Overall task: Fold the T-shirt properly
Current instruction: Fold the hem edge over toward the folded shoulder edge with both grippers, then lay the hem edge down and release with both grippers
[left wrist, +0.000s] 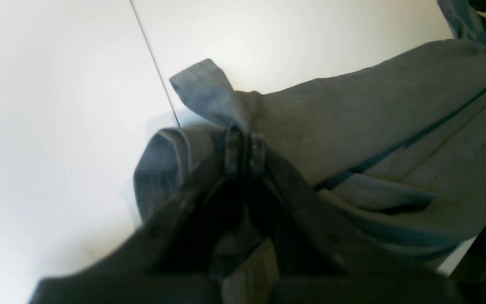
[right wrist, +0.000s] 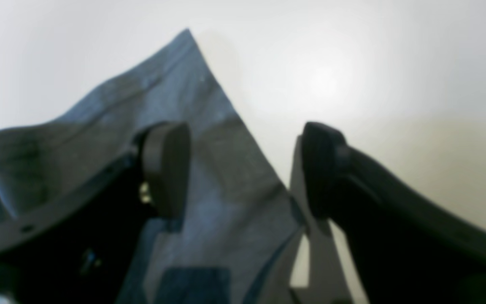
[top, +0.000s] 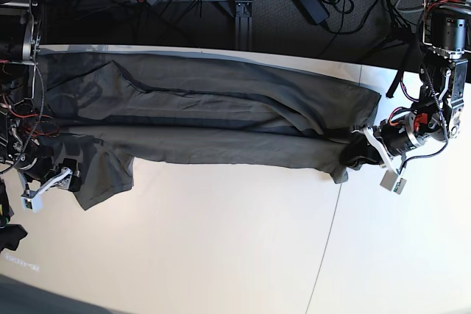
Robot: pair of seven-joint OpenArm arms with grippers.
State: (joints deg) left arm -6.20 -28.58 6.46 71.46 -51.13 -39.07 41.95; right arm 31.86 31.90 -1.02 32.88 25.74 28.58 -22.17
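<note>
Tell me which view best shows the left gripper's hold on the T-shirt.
The left wrist view: the left gripper has its jaws shut on a bunched fold of the T-shirt. The base view shows that gripper small at the cloth's end, its jaws unclear. The right wrist view does not show it.

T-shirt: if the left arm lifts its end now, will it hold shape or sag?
The T-shirt would likely sag: it already bunches around the left claw. It probably drags rather than slides, lying long across the table.

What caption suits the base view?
Dark olive-grey cotton T-shirt stretched across white table; left gripper pinches one end.
</note>
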